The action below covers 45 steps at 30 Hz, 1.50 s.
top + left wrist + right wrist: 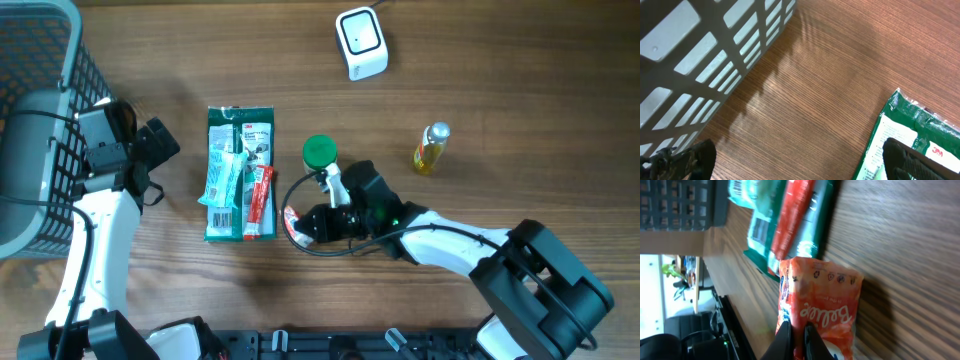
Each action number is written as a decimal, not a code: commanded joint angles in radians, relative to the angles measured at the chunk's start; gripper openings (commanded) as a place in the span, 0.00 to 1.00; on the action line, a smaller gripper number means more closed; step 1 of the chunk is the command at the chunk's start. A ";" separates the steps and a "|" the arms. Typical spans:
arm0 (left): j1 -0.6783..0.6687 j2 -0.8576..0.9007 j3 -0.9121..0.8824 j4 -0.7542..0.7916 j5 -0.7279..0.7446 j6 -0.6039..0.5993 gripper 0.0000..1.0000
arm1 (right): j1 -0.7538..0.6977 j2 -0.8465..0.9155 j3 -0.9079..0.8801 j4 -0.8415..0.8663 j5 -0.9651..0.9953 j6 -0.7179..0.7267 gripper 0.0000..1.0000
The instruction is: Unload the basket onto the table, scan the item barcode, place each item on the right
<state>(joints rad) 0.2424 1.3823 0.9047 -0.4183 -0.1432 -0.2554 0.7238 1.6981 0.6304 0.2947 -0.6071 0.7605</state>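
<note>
Packet (822, 305), wrist-side: apparently in right tool (796, 326)

Orange-red soft pouch (820, 305): white script lettering, with small dark symbols printed along one edge. Flat green plastic packet (225, 118): white label panel and a red logo. Pale teal sachet (222, 178): white markings. Slim stick pack (261, 198): red. Round cap (319, 151): solid green. Small boxy scanner (361, 42): white, dark-outlined face. Small bottle (431, 150): yellow, silver top. Plastic lattice basket (90, 75): grey grid. Table (500, 90): brown wood grain.
</note>
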 commanded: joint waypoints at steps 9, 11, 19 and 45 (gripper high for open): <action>0.004 -0.013 0.016 0.003 0.005 0.013 1.00 | 0.002 0.000 -0.045 0.016 0.111 0.080 0.36; 0.004 -0.013 0.016 0.003 0.005 0.013 1.00 | 0.002 0.000 -0.045 0.024 0.109 0.080 0.43; 0.004 -0.013 0.016 0.003 0.005 0.013 1.00 | 0.002 -0.002 -0.042 0.046 0.083 0.053 0.54; 0.004 -0.013 0.016 0.003 0.005 0.013 1.00 | -0.013 -0.267 0.612 -1.032 0.480 -0.373 0.82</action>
<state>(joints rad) 0.2424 1.3823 0.9047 -0.4183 -0.1432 -0.2554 0.7078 1.4414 1.1679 -0.6891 -0.1974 0.4301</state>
